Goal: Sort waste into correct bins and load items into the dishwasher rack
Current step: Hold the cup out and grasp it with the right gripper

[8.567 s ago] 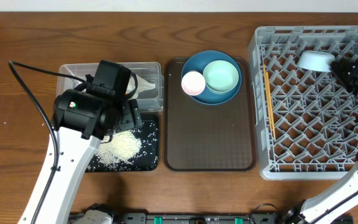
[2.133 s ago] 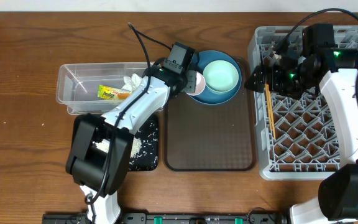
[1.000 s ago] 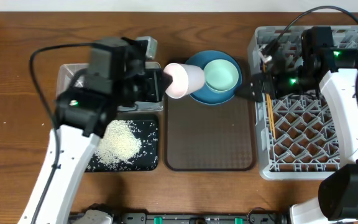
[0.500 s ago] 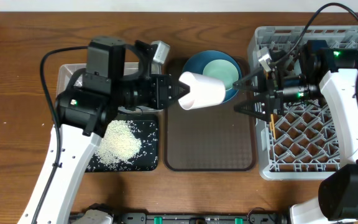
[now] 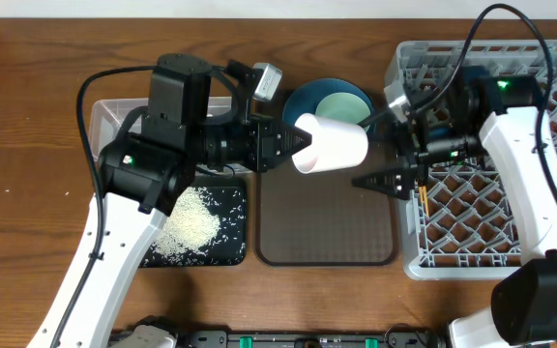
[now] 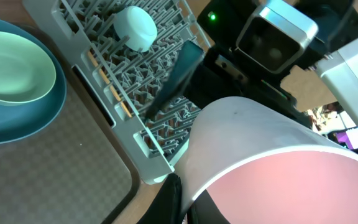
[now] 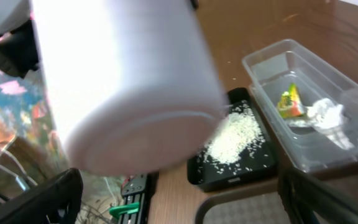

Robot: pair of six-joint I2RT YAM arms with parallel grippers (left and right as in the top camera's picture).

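Observation:
My left gripper (image 5: pixel 296 147) is shut on the rim of the pale pink cup (image 5: pixel 332 145), holding it on its side above the brown serving tray (image 5: pixel 327 227). My right gripper (image 5: pixel 370 151) stands open just right of the cup, one finger on each side of its base, not touching. In the right wrist view the cup (image 7: pixel 123 81) fills the space ahead of the wide jaws. The mint green bowl (image 5: pixel 341 108) sits inside the dark blue bowl (image 5: pixel 303 101). A white bowl (image 6: pixel 135 28) and chopsticks (image 5: pixel 421 208) rest in the dishwasher rack (image 5: pixel 491 242).
The clear tub (image 7: pixel 309 112) holds the green-yellow wrapper (image 7: pixel 289 101) and the white tissue (image 7: pixel 325 115). Rice (image 5: pixel 187 232) lies heaped on the black tray (image 5: pixel 228 249) at the front left. Both arms meet above the serving tray.
My left gripper has carried the cup to the right over the serving tray. My right gripper has shifted left and lower, and its open fingers now flank the cup's base.

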